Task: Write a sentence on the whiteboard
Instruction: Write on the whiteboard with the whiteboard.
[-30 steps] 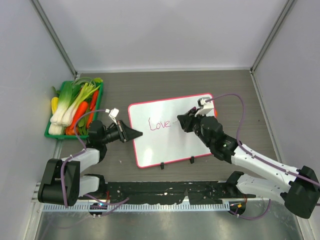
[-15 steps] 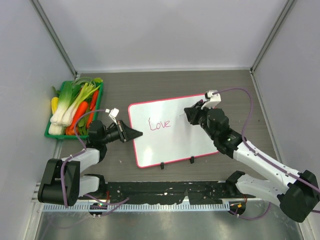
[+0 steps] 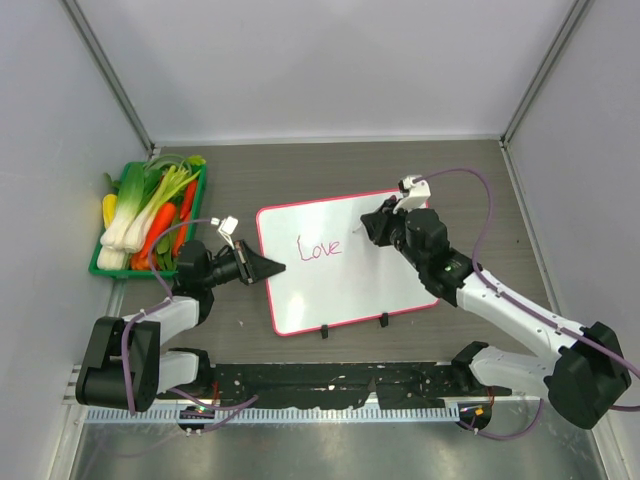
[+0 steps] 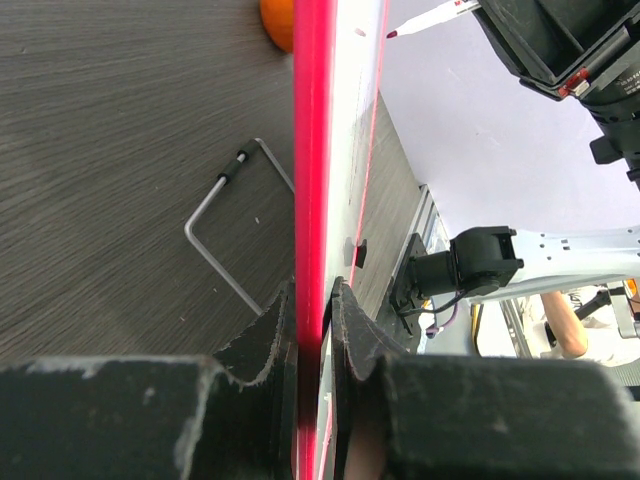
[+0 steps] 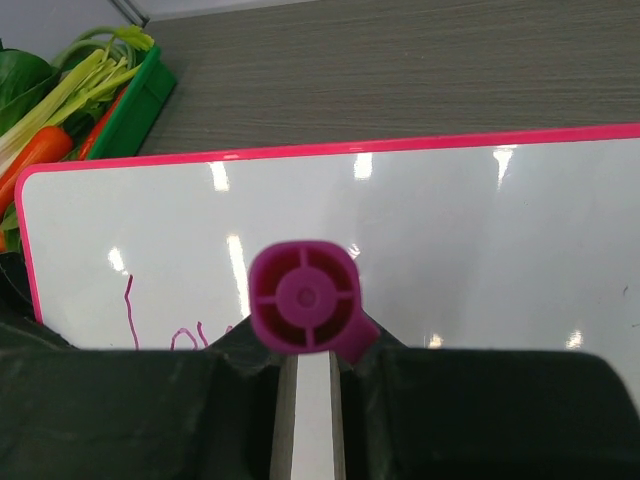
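Pink-framed whiteboard point(image 3: 330, 290) sits right of left gripper point(image 3: 270, 268), which clamps its edge; right gripper point(image 3: 370, 228) above the board pinches marker point(image 5: 303, 297).

Light: bright, even, from overhead; in the top view we note only faint, soft shadows. Glare: we count rows of small white highlights on the whiteboard point(image 5: 450, 250) in the right wrist view. Focus: the marker point(image 5: 303, 297) reads sharp at its end; the left gripper point(image 4: 315, 288), close to its lens, reads dark and soft.
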Controlling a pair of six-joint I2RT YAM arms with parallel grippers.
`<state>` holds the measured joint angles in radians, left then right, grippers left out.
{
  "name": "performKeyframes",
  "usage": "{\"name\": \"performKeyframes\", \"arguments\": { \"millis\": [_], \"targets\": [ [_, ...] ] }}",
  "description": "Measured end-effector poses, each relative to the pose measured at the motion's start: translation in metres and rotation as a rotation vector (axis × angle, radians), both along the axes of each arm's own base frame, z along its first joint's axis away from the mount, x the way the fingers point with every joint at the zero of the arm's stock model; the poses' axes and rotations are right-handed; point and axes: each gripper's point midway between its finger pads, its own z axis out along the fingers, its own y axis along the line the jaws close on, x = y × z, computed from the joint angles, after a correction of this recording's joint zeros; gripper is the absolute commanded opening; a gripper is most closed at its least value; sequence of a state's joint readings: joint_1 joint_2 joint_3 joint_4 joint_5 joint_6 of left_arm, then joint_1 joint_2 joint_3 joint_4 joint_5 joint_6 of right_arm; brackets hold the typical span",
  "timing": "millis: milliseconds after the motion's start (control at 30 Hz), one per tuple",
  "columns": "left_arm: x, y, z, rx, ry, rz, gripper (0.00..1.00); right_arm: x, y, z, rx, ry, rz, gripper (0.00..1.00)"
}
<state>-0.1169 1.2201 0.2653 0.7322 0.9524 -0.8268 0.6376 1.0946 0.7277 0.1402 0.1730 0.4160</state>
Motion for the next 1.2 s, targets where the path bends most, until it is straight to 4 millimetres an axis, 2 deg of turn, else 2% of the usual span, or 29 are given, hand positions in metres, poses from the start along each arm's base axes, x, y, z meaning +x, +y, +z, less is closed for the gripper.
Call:
{"name": "performKeyframes", "arguments": {
  "millis": [633,1200],
  "targets": [
    [0.0,-0.001,0.0,-0.001,-0.005,-0.003,0.0,0.014,-0.006,0.004,0.013,-0.034,-0.061,0.01],
    [0.0,0.0,0.0,-0.002,0.001,0.0,0.0,0.009,-0.005,-0.008,0.035,-0.015,-0.05,0.01]
  ]
}}
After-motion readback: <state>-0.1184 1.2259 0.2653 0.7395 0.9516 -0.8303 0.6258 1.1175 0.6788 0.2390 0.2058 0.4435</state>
